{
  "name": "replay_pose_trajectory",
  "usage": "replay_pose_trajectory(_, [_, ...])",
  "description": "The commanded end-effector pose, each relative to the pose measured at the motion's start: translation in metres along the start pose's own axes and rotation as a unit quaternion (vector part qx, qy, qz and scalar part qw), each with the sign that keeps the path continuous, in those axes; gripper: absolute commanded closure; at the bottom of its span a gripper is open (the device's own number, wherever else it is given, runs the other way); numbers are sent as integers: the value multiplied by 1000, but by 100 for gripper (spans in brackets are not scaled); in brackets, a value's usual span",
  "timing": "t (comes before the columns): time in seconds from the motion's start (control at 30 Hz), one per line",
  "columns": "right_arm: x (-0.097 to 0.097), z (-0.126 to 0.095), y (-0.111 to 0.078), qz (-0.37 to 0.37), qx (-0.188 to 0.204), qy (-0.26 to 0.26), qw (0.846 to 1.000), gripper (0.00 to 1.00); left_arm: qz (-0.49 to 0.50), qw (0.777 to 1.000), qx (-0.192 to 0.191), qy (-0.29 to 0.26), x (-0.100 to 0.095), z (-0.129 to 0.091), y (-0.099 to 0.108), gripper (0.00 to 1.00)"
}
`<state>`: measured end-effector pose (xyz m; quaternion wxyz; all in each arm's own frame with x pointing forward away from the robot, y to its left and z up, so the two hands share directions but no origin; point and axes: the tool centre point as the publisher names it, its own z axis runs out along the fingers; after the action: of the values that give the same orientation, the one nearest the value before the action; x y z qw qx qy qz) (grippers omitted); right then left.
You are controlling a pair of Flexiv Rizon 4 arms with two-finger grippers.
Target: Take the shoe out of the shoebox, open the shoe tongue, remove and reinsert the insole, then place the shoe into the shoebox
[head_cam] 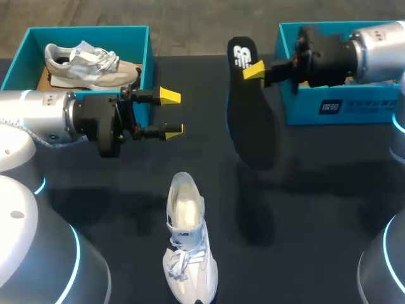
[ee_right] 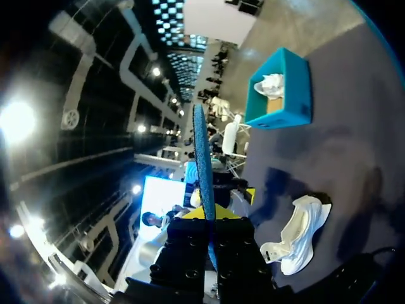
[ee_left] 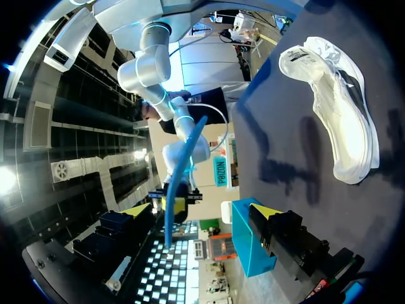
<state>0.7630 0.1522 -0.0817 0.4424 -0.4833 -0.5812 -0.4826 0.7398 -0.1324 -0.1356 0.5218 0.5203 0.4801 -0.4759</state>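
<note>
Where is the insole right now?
In the head view the insole hangs over the table, right of centre, gripped at one end by the right pincer, beside the right shoebox, beyond the white shoe.

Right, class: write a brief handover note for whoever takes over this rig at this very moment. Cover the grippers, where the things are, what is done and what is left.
Left gripper: open, empty, in the air beside the left shoebox, which holds another shoe.
Right gripper: shut on the insole, which hangs down over the table near the right shoebox.
White shoe: on the table, out of any box, nothing touching it.
Done: shoe taken out, insole removed.
Left: reinsert the insole, then put the white shoe into the shoebox.
</note>
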Motion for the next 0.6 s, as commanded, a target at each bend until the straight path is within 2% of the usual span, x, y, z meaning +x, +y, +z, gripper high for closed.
replay_pose_trajectory(0.03, [-7, 25, 25, 19, 11, -11, 1000, 100, 1, 1000, -1, -1, 1, 1, -1, 0])
replay_pose_trajectory(0.27, [-19, 41, 46, 52, 17, -4, 998, 100, 1, 1000, -1, -1, 1, 1, -1, 0])
replay_pose_trajectory(0.6, [-19, 41, 46, 52, 17, -4, 998, 100, 1, 1000, -1, -1, 1, 1, -1, 0])
